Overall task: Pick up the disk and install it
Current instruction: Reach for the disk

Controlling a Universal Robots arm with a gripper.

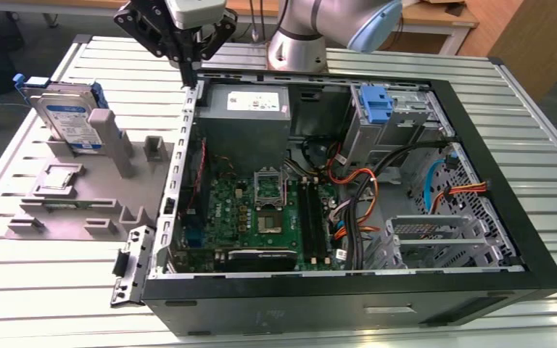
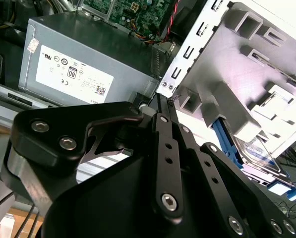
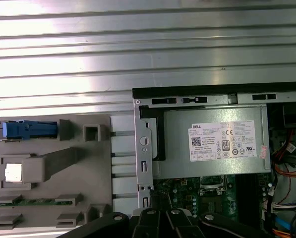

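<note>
The disk [image 1: 72,118] is a silver-grey drive with a white and blue label in a blue carrier. It stands on edge in a slot of the grey holder [image 1: 66,210] at the exterior view's left. In the first wrist view the disk [image 3: 25,130] shows edge-on, and in the second wrist view the disk [image 2: 261,154] sits behind the holder's posts. My gripper [image 1: 192,74] hangs shut and holds nothing, above the case's back corner by the power supply [image 1: 246,109]. It is apart from the disk, toward the exterior view's right. The gripper [image 2: 160,101] also appears in both wrist views [image 3: 160,214].
The open computer case [image 1: 356,283] lies on the ribbed metal table [image 1: 56,290], showing the motherboard [image 1: 259,210], cables and a metal drive cage [image 1: 434,235]. A lone blue bracket [image 1: 377,105] sits in the upper bay. The grey holder also carries small parts.
</note>
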